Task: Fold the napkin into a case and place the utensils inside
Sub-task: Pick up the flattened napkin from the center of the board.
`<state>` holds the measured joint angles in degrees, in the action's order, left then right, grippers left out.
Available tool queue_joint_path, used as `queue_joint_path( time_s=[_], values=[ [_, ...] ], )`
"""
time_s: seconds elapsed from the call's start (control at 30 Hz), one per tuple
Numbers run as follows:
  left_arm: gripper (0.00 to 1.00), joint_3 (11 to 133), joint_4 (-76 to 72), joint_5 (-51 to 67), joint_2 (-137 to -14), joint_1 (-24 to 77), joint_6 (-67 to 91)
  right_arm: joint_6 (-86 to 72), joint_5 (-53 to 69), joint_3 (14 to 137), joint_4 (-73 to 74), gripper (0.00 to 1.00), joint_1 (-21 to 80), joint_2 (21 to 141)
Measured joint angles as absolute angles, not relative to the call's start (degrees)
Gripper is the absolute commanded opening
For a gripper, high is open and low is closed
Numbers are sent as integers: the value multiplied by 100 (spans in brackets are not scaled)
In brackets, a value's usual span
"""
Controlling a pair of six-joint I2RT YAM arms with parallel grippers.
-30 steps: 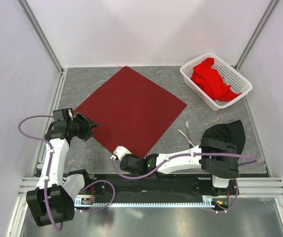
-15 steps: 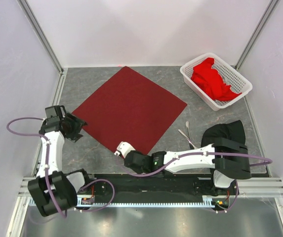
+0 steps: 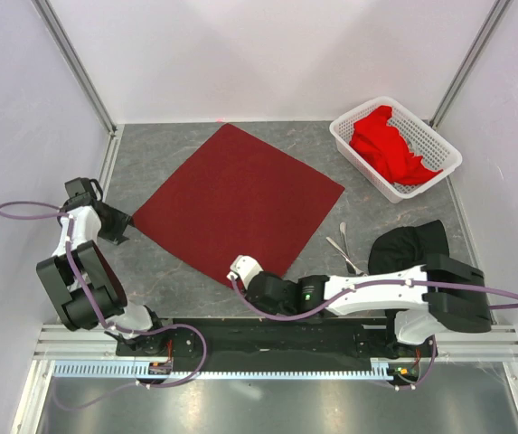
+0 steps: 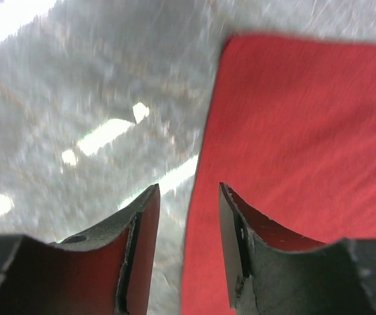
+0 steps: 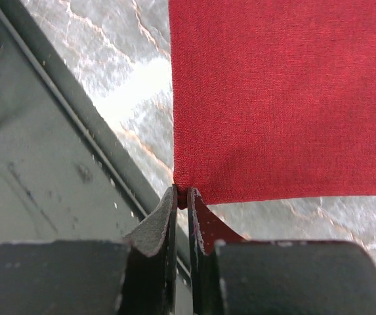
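Retreating leftward, the left gripper [image 3: 117, 225] now has its fingers [image 4: 142, 239] parted astride the napkin's [image 3: 240, 194] left edge, gripping nothing. The right gripper [image 3: 241, 268] has slid to the napkin's near corner, fingers [image 5: 165, 220] pinched shut on it. The napkin lies unfolded and barely shifted, its near corner lifted off the tabletop [image 3: 150, 154]. The utensils [image 3: 342, 246] wait just right of it, so folding seems about to begin.

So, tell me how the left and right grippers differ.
The left gripper is open; the right gripper is shut. The right gripper pinches the napkin's near corner; the left gripper holds nothing near its left corner. Both are at the napkin's edge.
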<state>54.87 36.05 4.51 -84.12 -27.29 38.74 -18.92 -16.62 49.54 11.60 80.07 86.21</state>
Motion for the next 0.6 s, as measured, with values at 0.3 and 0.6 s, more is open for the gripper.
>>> queue_joint_path(
  time_s=[0.3,0.6],
  values=[
    [53,5513,2969,311,-8976,-2724,3218,-1946,-1516,4346,956,0,8007,7795],
    [49,5548,2766,211,-9480,-2342,3046,-1955,-1459,4036,856,0,7937,7443]
  ],
)
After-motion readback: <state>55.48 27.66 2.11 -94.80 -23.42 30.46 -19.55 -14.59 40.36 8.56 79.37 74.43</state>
